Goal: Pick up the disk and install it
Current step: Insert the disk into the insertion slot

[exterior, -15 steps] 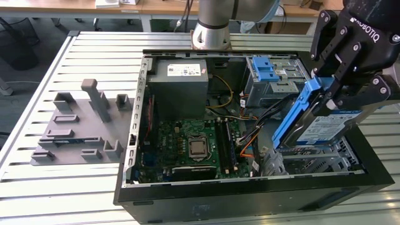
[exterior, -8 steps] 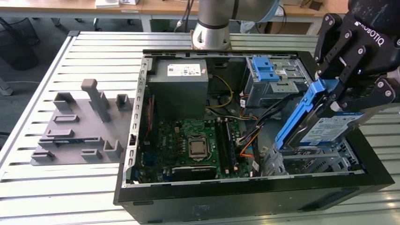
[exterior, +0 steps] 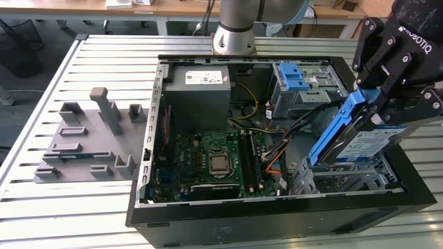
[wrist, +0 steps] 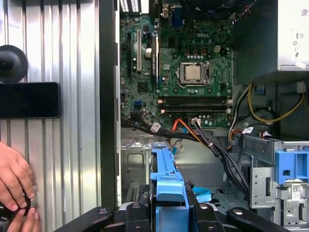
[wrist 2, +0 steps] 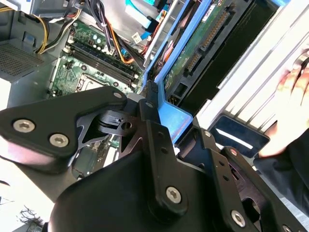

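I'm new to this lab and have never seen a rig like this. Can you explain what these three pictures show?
The machine is a single robot arm mounted at the far edge of a slatted metal table. Its black gripper is the claw at the exterior view's right. The exterior view comes from a camera off the arm. The two wrist views come from cameras riding near the gripper, so they look past it into the work.

On the table lies an open computer case, showing its green motherboard and grey power-supply box. Beside it sits a grey plastic fixture.

The gripper is shut on the disk, a drive in a blue frame, held tilted over the case's corner bay. A person's hand is at the table beside the case.
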{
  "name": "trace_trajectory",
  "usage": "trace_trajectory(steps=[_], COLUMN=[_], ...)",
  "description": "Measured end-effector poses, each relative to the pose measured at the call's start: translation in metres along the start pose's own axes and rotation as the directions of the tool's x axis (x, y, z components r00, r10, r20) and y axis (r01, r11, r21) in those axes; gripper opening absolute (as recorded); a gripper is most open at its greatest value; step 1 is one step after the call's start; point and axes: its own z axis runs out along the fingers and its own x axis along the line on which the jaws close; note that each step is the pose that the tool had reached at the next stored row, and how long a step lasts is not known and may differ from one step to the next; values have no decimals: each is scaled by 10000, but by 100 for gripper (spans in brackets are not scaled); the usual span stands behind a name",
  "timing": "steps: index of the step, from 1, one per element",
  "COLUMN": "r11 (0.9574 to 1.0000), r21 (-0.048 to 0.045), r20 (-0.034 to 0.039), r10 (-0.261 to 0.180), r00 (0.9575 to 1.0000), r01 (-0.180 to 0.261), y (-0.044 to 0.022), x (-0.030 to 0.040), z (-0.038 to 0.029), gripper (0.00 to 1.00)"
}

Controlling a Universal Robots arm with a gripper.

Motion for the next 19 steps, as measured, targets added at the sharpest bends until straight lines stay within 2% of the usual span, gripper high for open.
trace_trajectory(steps=[19], r11=[9999], r21=[-4], r20=[-1], r10=[-136], r00=[9999], r01=[136], y=[-13], x=[2], z=[75], gripper=[36])
